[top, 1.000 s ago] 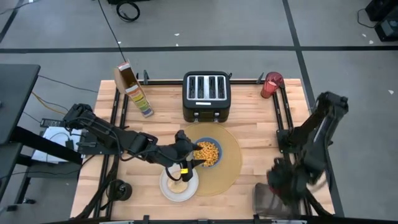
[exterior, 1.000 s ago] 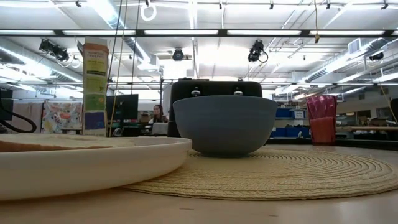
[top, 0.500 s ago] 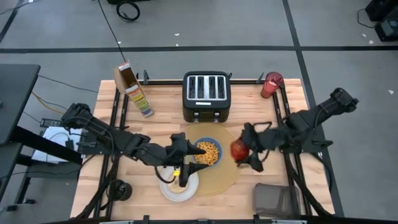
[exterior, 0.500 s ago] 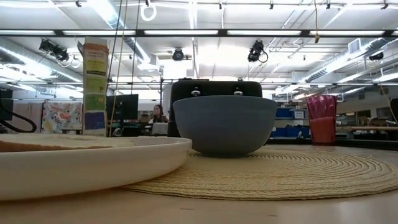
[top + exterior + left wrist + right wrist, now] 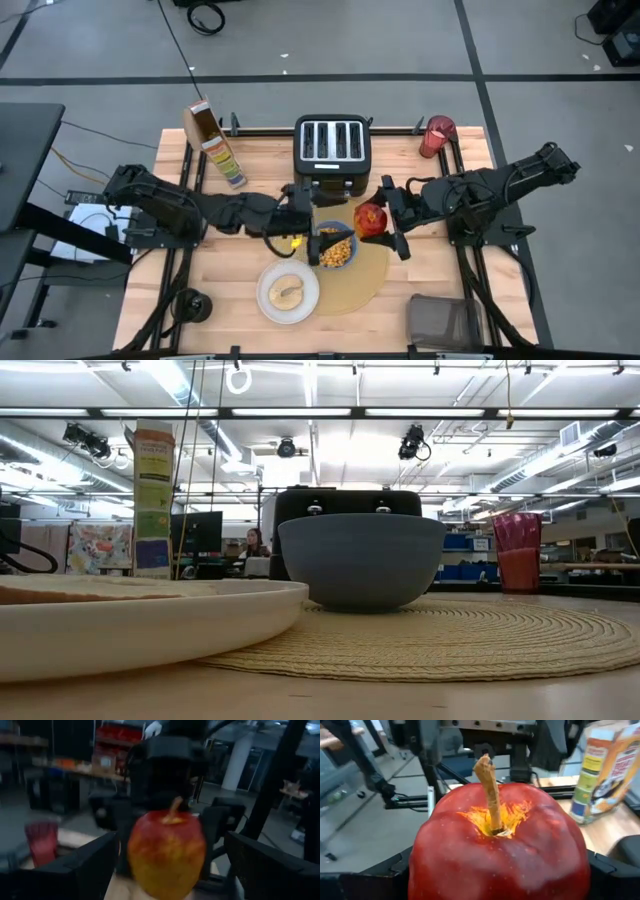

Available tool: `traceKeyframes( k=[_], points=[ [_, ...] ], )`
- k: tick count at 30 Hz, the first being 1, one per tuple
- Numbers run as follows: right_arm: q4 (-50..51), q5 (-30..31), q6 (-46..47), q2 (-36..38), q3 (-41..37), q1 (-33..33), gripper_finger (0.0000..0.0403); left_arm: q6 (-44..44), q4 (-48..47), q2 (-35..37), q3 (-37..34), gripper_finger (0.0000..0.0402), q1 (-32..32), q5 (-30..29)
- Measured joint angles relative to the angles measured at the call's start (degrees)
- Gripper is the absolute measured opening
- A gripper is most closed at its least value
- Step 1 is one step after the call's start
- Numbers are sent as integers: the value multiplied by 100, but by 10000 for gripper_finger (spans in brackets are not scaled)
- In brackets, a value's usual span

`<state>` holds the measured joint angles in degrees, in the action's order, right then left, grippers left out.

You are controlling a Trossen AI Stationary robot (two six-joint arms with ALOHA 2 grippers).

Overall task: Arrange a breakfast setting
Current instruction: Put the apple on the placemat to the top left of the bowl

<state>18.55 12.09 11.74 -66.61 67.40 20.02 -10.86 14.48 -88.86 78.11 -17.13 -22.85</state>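
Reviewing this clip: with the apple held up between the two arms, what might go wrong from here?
1. The right pincer holds the red apple above the placemat; a slip might drop it into the cereal-filled blue bowl.
2. The left pincer, open, sits close opposite, so the arms may collide.
3. The toaster stands close behind both.

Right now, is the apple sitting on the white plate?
No, the apple is held in the right hand above the placemat's edge; the plate holds only bread.
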Motion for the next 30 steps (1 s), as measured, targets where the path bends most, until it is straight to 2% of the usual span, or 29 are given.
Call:
traceKeyframes(
  k=[2,12,16,30],
  points=[
    [-73,33,-125,-26,0,-36,335,368,138,-80,0,365,43,15],
    [-141,32,-378,-344,0,-198,336,516,670,-121,0,354,322,270],
    [-201,32,-315,-461,0,-309,335,530,348,-116,0,324,330,482],
    [158,-281,-290,-841,1,-567,335,219,-824,-122,0,195,424,472]
  ],
)
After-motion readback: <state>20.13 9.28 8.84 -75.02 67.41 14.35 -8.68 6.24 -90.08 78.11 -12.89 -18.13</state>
